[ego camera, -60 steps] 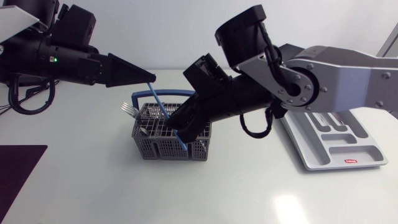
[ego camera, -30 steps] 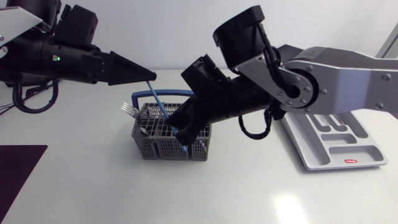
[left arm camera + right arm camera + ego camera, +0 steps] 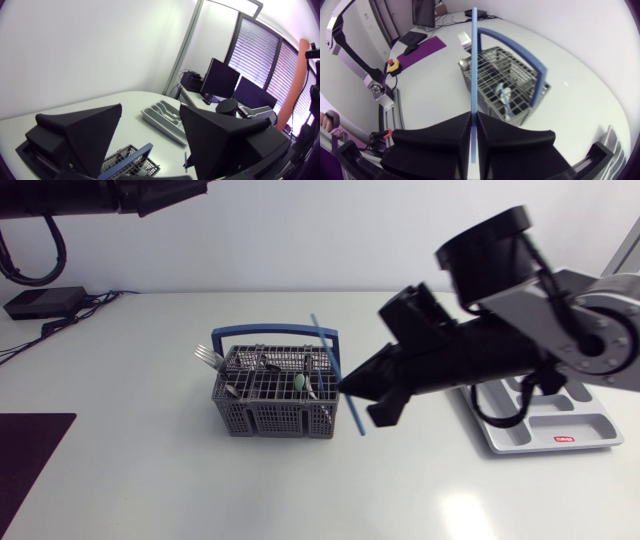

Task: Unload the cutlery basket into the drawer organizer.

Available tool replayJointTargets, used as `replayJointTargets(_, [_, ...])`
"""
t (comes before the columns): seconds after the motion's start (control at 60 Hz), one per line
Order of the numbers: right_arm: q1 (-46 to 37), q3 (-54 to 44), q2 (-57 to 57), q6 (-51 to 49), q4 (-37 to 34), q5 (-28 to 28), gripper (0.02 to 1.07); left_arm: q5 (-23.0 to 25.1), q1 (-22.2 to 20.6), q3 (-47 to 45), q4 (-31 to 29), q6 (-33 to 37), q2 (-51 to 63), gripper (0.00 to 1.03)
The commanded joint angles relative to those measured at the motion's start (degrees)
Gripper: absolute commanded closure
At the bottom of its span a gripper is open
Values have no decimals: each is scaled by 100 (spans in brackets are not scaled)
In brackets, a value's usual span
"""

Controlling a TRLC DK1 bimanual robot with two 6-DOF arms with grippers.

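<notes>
right fingers (image 3: 358, 383): pressing shut on the stick (image 3: 335, 370) from both sides, gripping it below its middle
stick: thin and blue, hanging tilted in the air just beside the basket (image 3: 272, 395); long end pointing up and back over the handle (image 3: 270, 332), short end pointing down toward the surface (image 3: 200, 490); crossing the basket's right end in the head view, touching it or not cannot be told
right arm (image 3: 540, 330): coming in from the right edge, passing over the organizer (image 3: 545, 420), reaching to the basket's right end
left arm (image 3: 100, 195): lying along the far left edge of the head view, well apart from the basket
left fingers (image 3: 92, 132): standing wide apart, holding nothing, pointing nearly level, high above the surface
basket: grey, standing upright near the middle of the surface, blue handle arching over it; carrying a fork (image 3: 207, 357) leaning out at its left end, a green-tipped piece (image 3: 298, 382) near its right end, and more metal cutlery between
organizer: grey, lying flat at the right of the surface, partly hidden under the right arm
mat (image 3: 25, 455): dark, lying at the near left corner of the surface, well apart from the basket
</notes>
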Motion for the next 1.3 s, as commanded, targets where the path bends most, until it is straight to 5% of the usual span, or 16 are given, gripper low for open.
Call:
replayJointTargets(0.0, [-608,-192,-371,-308,-307,5,101,-260,-167,73,-283,361,203,6])
replayJointTargets(0.183, [-2489,-86,-371,-818,-720,-39,101,-1640,-1002,-384,-749,1592,344,5])
replayJointTargets(0.283, [-3438,125,42,-976,-782,-30,101,-2809,-1749,-789,-740,2216,450,5])
replayJointTargets(0.383, [-3922,274,447,-1073,-703,163,101,-3134,-2030,-868,-784,2269,608,6])
replayJointTargets(0.733, [-4853,1206,2776,-1064,-404,972,101,-3600,-2347,-894,-1399,2339,924,6])
replayJointTargets(1.15, [-4792,2208,4525,-747,-500,1359,99,-3512,-2417,-1957,-828,2840,775,6])
replayJointTargets(1.283, [-4783,2260,4718,-747,-509,1359,72,-3249,-2408,-2168,-529,2998,722,6])
